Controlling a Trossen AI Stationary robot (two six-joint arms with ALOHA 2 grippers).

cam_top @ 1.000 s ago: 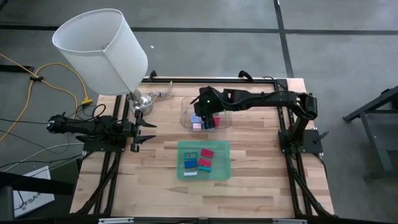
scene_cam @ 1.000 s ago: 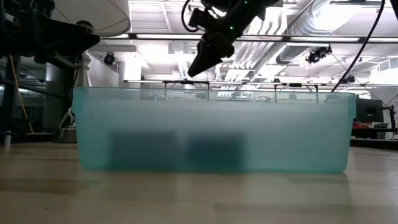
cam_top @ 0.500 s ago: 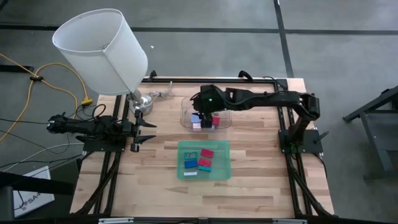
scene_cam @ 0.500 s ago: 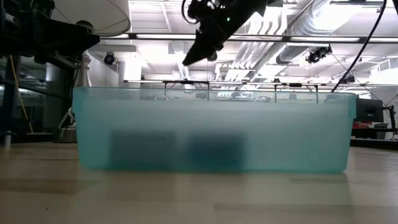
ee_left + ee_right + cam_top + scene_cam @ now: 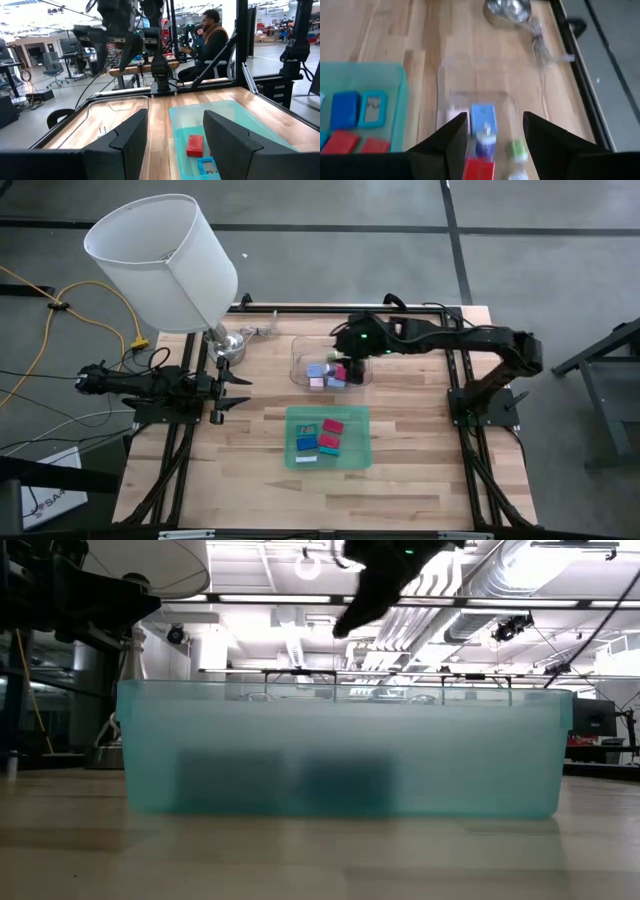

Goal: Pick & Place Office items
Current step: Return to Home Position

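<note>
High view: clear tray holds blocks, seemingly jumbled (green tray too); right gripper released.

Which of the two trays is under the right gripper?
The clear tray, nearer the lamp; the right gripper hangs open above it, not the green tray.

One camera looks straight down, one sits level against the green tray, which both wrist cameras also see.
</note>
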